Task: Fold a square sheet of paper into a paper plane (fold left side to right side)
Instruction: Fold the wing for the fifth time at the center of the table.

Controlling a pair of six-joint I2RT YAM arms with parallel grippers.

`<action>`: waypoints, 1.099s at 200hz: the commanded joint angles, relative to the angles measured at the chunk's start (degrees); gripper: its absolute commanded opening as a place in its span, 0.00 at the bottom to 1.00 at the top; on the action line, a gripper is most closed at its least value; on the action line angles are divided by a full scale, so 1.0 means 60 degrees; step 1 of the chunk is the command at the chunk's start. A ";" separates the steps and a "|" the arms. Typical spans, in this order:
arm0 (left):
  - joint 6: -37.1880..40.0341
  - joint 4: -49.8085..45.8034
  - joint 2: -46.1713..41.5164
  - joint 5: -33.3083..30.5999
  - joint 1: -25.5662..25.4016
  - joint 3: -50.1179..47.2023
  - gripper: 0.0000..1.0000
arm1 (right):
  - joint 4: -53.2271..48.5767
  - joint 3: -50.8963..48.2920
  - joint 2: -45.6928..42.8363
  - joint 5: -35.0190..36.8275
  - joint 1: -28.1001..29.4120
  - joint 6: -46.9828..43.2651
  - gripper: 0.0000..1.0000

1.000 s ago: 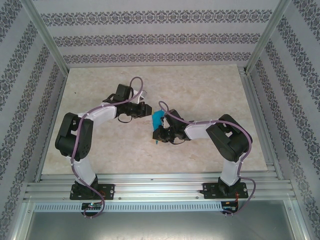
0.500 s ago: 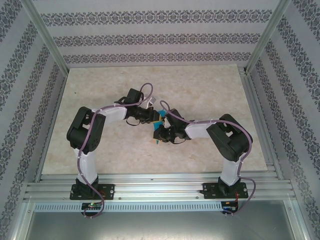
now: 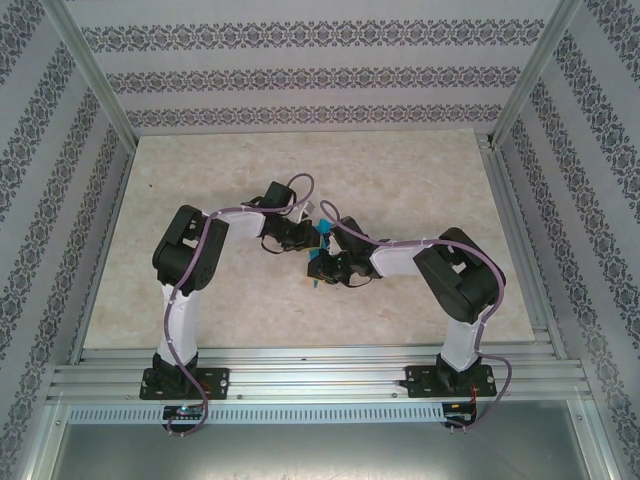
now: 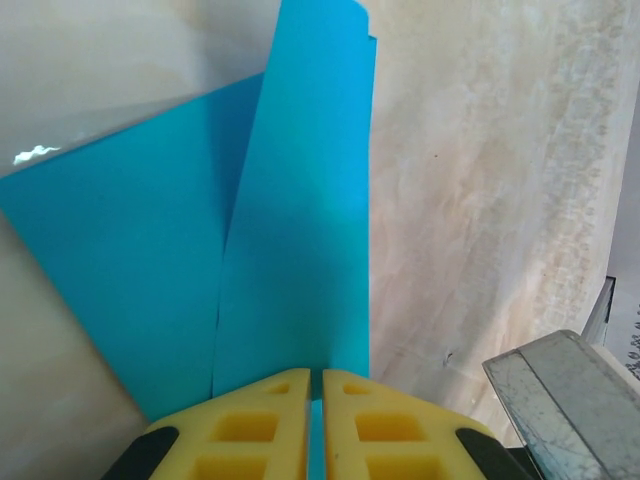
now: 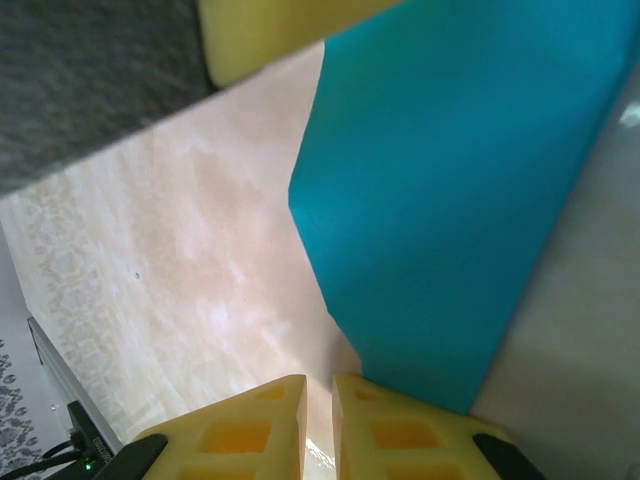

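Lengthwise from left gripper (image 4: 316, 378), folded square sheet of paper (image 4: 290, 250)

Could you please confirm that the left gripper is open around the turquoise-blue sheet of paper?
Not quite: the left gripper is nearly shut over the turquoise-blue sheet of paper, not open; the left wrist view shows its yellow fingers close together over the paper, with a narrow gap between them.

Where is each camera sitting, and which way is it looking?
Top external: high behind the arms, looking down at the table; the left arm and right arm show whole, the left gripper and right gripper meeting at the blue paper.
Left wrist: on the left arm, looking along its yellow fingers, which are nearly shut over the paper.
Right wrist: on the right arm, looking past its yellow fingers at the paper.
All three share the paper and table.
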 commanded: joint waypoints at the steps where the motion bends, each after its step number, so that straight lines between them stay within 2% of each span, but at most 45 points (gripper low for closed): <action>1: 0.0347 -0.0400 0.0447 -0.0627 -0.0113 0.0123 0.13 | -0.1070 -0.0304 0.0293 0.0754 0.0017 -0.0332 0.16; 31: 0.0571 -0.0640 0.0573 -0.0950 -0.0119 -0.0021 0.12 | -0.0256 -0.0358 -0.0683 0.0139 -0.0294 -0.0404 0.21; 58: 0.0569 -0.0480 0.0575 -0.0993 -0.0119 -0.0350 0.12 | -0.0286 -0.0247 -0.1892 -0.0147 -0.1041 -0.0636 0.26; 70: 0.0560 -0.0409 0.0571 -0.1009 -0.0121 -0.0460 0.11 | -0.0426 -0.0240 -0.2218 -0.0113 -0.1525 -0.0736 0.26; 81: 0.0556 -0.0372 0.0564 -0.1049 -0.0139 -0.0543 0.11 | -0.0605 -0.0169 -0.2252 -0.0004 -0.1925 -0.0896 0.20; 99: 0.0597 -0.0422 0.0545 -0.1182 -0.0178 -0.0588 0.10 | -0.0638 0.0081 -0.1924 0.0218 -0.2252 -0.0955 0.11; 132: 0.0642 -0.0477 0.0546 -0.1280 -0.0240 -0.0606 0.10 | -0.0208 0.0748 -0.0945 0.0350 -0.2272 -0.0771 0.05; 220: 0.0701 -0.0523 0.0582 -0.1331 -0.0254 -0.0556 0.08 | 0.0488 0.1669 0.0862 0.0053 -0.1821 -0.0132 0.05</action>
